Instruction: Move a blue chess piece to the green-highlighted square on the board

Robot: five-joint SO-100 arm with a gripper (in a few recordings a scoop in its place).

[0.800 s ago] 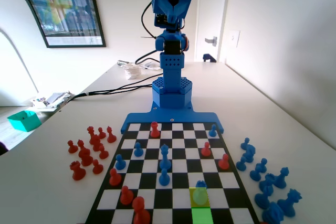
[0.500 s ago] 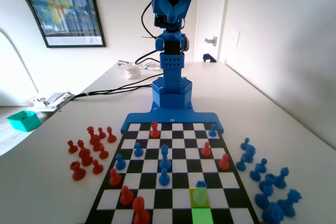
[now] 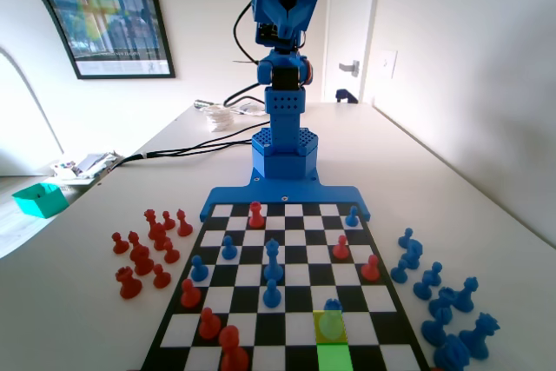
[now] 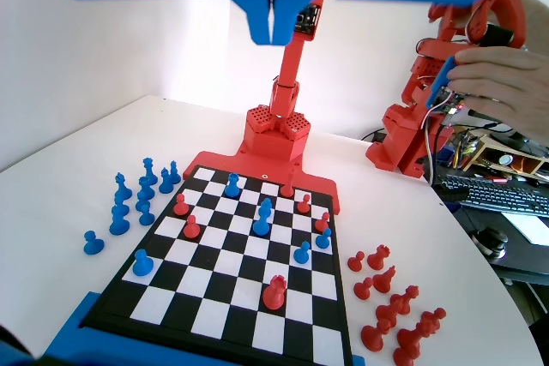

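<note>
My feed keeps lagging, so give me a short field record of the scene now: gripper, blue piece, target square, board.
gripper: the gripper is raised well above the board, jaws together, nothing between them
blue chess piece: the piece, tinted greenish, stands on the yellow-green square in the fixed view's near rows
green-highlighted square: the bright green square lies directly in front of that piece, at the near edge, with no piece on it
board: the board carries red and blue pieces; more stand off it on both sides
</note>
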